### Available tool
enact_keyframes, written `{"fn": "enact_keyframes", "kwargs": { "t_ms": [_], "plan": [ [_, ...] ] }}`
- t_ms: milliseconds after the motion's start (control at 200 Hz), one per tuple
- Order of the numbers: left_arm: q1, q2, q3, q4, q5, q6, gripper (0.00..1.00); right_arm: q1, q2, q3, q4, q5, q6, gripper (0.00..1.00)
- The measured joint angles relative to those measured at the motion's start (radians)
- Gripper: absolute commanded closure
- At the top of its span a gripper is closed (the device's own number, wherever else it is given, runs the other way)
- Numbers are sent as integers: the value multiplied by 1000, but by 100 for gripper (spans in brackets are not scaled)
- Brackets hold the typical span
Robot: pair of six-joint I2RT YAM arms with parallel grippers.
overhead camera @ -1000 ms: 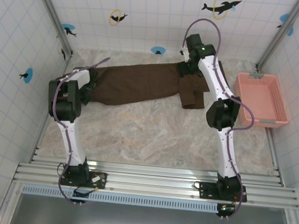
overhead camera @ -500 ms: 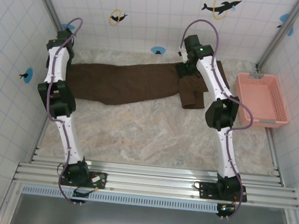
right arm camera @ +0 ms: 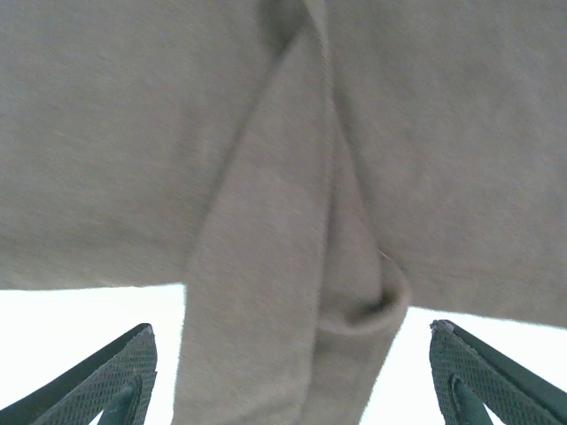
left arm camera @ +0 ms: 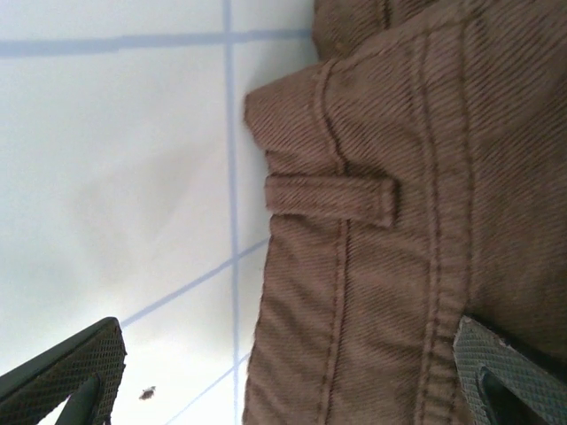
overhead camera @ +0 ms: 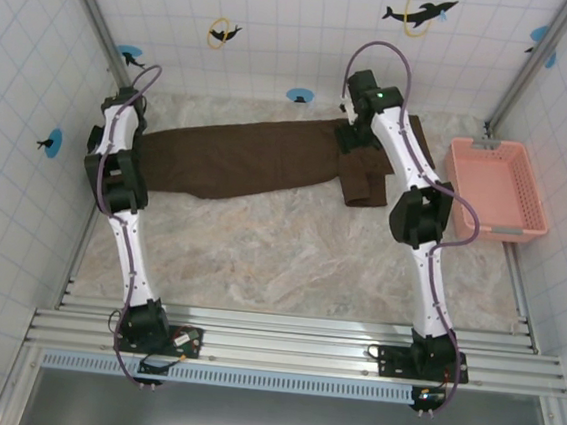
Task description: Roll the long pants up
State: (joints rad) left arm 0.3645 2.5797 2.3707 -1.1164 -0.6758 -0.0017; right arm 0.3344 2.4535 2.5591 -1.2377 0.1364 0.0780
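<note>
We see the left end effector (left arm camera: 288, 354) and right end effector (right arm camera: 291, 341) wide open over the dark brown fabric long pants (overhead camera: 248, 159), with the pink plastic basket (overhead camera: 501, 145) well apart.

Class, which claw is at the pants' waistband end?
The left claw: a belt loop and waistband stitching lie between its fingers; the right claw faces a plain fold of the pants.

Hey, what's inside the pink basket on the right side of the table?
Inside the pink basket I can see just its own bare pink floor, with nothing lying on it. Its side walls may hide a thin strip of floor at the edges.
</note>
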Motion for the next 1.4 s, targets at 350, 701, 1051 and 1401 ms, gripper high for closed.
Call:
{"fn": "enact_keyframes", "kwargs": {
  "t_ms": [350, 701, 1051, 1401],
  "plan": [
    [-327, -212, -158, 71, 55, -27, 3, -91, -198, -523, -2, 94, -10, 20],
    [-489, -94, -162, 31, 228, -204, 3, -67, -274, -733, 148, -113, -20, 24],
    [-468, -73, -129, -5, 252, -266, 3, -148, -262, -737, 239, -301, -3, 36],
    [-475, -72, -129, -13, 240, -268, 3, -150, -126, -629, 272, -452, 17, 45]
  ]
}}
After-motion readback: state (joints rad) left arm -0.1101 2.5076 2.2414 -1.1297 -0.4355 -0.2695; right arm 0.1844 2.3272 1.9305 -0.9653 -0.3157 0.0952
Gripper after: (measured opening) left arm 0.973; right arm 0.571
